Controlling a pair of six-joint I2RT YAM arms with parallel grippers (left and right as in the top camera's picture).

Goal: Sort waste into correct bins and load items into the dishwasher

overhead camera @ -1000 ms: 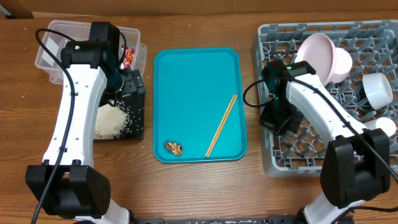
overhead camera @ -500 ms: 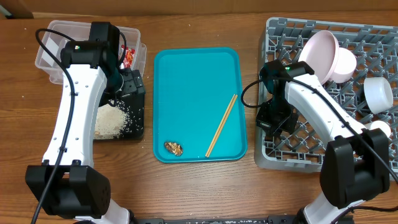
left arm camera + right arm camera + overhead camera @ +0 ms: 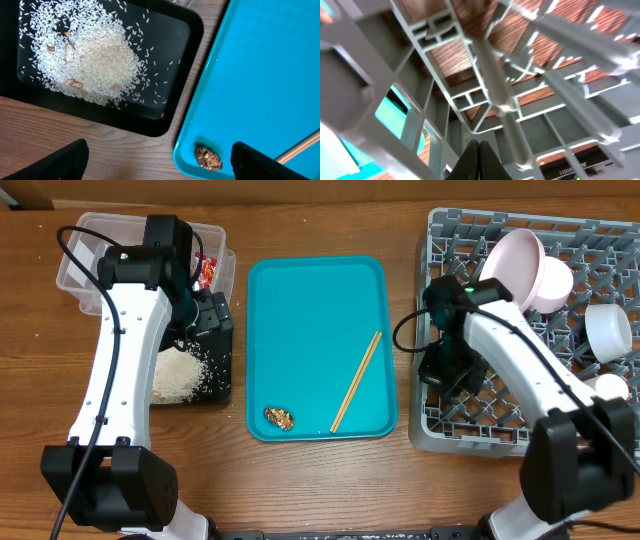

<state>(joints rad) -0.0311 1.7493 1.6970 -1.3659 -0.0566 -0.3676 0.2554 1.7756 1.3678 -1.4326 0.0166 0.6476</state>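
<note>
My left gripper (image 3: pixel 160 170) is open and empty, hanging above the black tray (image 3: pixel 192 60) of rice grains (image 3: pixel 95 55) and the teal tray's corner. A brown food scrap (image 3: pixel 208 157) lies in that corner between my fingers' line; it also shows from overhead (image 3: pixel 279 417). Two chopsticks lie on the teal tray (image 3: pixel 310 300). A red wrapper (image 3: pixel 207 272) sits in the clear tub (image 3: pixel 80 250). My right gripper (image 3: pixel 479 155) is shut, empty, down among the grey dish rack's (image 3: pixel 480 420) lattice bars at its left side. No paper wad shows.
The rack holds a large pale pink plate (image 3: pixel 510 265) on edge, a bowl (image 3: pixel 552 285) behind it, a cup (image 3: pixel 608 327) and another white piece (image 3: pixel 608 388) at the right. The left arm covers much of the tub and black tray (image 3: pixel 222 385).
The dish rack turned from nearly square with the table to a slightly tilted position. My right gripper then shifted a little right. The left arm has not moved.
</note>
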